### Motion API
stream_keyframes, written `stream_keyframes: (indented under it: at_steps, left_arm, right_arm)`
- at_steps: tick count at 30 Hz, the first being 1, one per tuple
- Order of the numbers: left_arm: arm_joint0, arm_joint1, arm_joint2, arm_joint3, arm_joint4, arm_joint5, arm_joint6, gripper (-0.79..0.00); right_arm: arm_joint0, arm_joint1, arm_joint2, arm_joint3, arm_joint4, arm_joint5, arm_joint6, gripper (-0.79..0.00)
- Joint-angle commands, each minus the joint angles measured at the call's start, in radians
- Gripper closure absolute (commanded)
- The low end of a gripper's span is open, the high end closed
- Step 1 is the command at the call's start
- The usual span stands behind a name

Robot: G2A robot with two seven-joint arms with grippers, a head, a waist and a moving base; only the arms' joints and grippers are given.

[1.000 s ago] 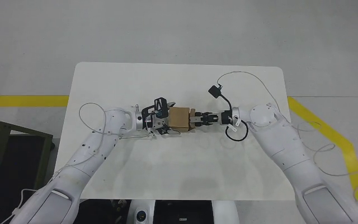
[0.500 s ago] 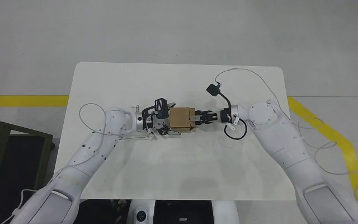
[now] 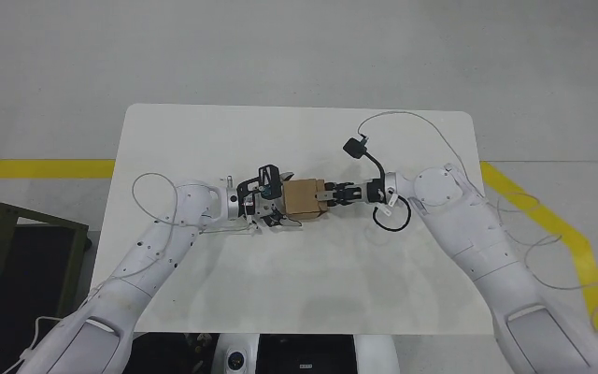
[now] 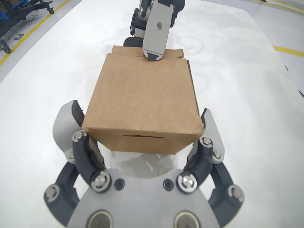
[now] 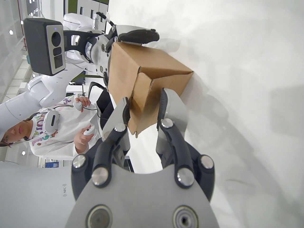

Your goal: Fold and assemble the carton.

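A small brown carton (image 3: 301, 197) is on its side in the air above the middle of the white table (image 3: 187, 131), held from both ends. My left gripper (image 4: 140, 117) is wide open around it, one finger (image 4: 67, 117) on each side of the closed end with the slot. At the opposite, unclosed end, my right gripper (image 5: 143, 103) is closing on a flap (image 5: 142, 110), its pads on either face of it. In the left wrist view one of its fingers (image 4: 155, 31) presses on the carton's (image 4: 142, 96) far upper edge.
A loose white cable (image 3: 411, 122) loops over the table's far right part, near the right arm. Bare tabletop stretches out below the carton on all sides. Yellow floor lines (image 3: 56, 168) run past the table's edges.
The right gripper has crept a little toward the carton and the table's far side. The carton and left gripper have stayed almost where they were.
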Motion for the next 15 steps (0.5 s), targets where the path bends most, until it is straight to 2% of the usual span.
stream_keyframes:
  at_steps: [1,11,15]
  left_arm:
    - [0.000,0.000,0.000,0.001,0.001,0.001,-0.001,-0.785]
    - [0.001,0.000,-0.001,0.001,0.000,0.001,-0.008,-0.785]
    - [0.003,0.001,-0.002,-0.001,0.000,0.000,-0.012,-0.785]
  right_arm:
    - [0.000,0.000,0.003,0.001,-0.001,-0.001,-0.003,-0.206]
    - [-0.008,0.002,0.013,0.001,0.000,-0.002,-0.014,-0.212]
    - [-0.017,0.001,0.021,-0.001,0.025,-0.015,-0.019,-0.243]
